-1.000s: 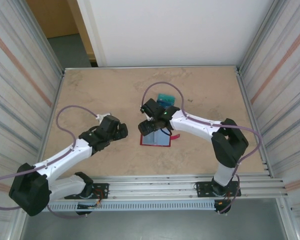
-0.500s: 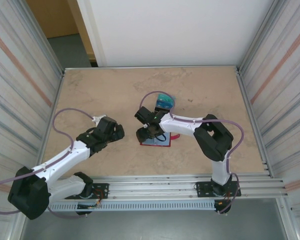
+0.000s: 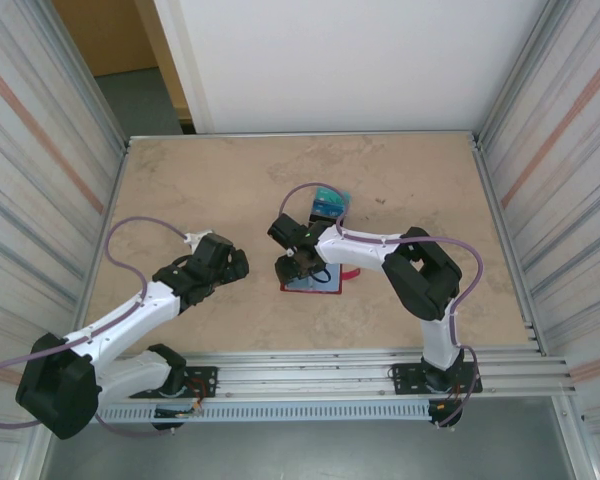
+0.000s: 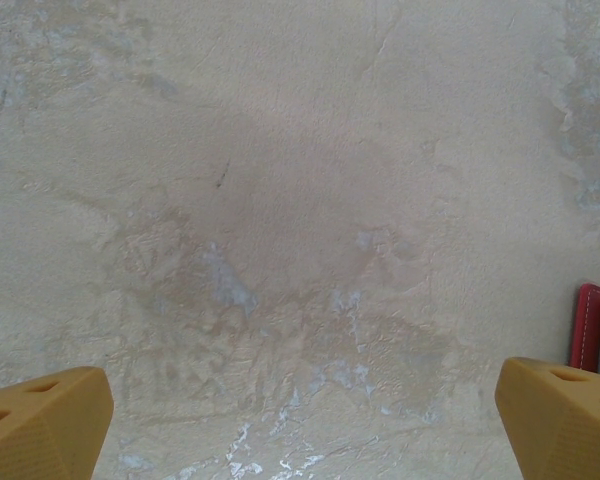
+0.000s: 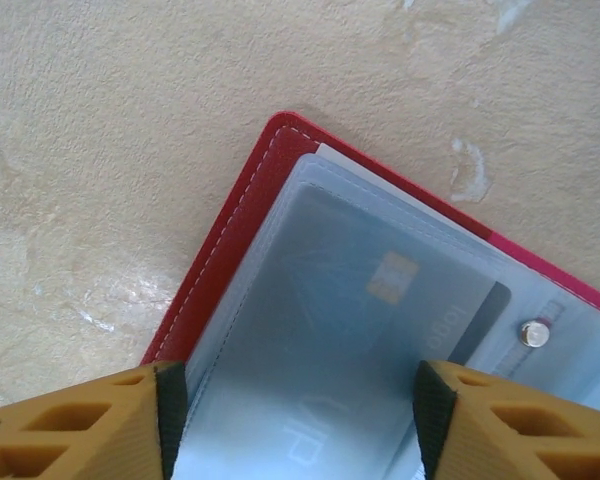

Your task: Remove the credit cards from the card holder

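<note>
The red card holder (image 3: 320, 283) lies open on the table, its clear pockets facing up. My right gripper (image 3: 298, 262) hangs low over its left part. In the right wrist view its jaws (image 5: 295, 420) stand apart, open, with a pale pocket leaf between the pads. A blue credit card with a gold chip (image 5: 380, 300) sits inside that pocket. A dark card edge (image 5: 483, 312) peeks out beside it. Teal credit cards (image 3: 330, 205) lie on the table behind the holder. My left gripper (image 3: 225, 265) is wide open left of the holder, over bare table (image 4: 300, 420).
The holder's red edge (image 4: 588, 325) shows at the right rim of the left wrist view. A small metal snap (image 5: 533, 334) sits on the holder's inner flap. Striped walls (image 3: 50, 190) close in both sides of the beige table (image 3: 200, 180).
My right gripper has shifted down onto the holder, its jaws narrowing and its elbow folding in. The left gripper has drawn back slightly.
</note>
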`<state>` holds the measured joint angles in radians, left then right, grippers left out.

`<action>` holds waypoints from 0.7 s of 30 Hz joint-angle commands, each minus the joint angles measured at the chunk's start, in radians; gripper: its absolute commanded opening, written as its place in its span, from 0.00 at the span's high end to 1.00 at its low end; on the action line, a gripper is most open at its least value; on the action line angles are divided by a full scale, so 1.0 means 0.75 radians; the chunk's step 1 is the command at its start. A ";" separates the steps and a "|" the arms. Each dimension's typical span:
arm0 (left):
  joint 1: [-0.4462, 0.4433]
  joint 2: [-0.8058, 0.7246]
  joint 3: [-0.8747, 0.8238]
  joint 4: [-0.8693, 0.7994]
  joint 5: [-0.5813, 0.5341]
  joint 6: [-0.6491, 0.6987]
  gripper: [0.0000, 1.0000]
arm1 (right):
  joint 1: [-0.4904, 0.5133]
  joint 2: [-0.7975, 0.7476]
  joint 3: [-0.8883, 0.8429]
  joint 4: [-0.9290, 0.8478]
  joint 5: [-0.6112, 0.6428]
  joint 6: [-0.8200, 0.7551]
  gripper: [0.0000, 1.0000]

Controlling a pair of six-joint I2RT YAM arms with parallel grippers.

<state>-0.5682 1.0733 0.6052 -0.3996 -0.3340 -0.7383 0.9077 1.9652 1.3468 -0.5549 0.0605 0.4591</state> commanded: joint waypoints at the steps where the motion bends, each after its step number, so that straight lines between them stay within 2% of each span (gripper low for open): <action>1: 0.011 0.002 0.000 -0.003 -0.007 -0.024 0.01 | 0.019 0.020 0.016 -0.061 0.033 0.014 0.41; 8: 0.012 0.002 0.009 -0.003 -0.001 -0.022 0.01 | 0.029 0.020 0.011 -0.103 0.069 -0.001 0.47; 12: 0.013 -0.002 0.014 -0.007 -0.004 -0.019 0.01 | 0.041 0.003 -0.012 -0.103 0.063 -0.017 0.58; 21: 0.010 -0.016 0.033 -0.006 0.018 0.002 0.01 | 0.043 -0.079 -0.046 -0.101 0.091 -0.028 0.60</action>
<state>-0.5682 1.0733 0.6056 -0.3996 -0.3244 -0.7376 0.9321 1.9442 1.3266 -0.5838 0.0937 0.4557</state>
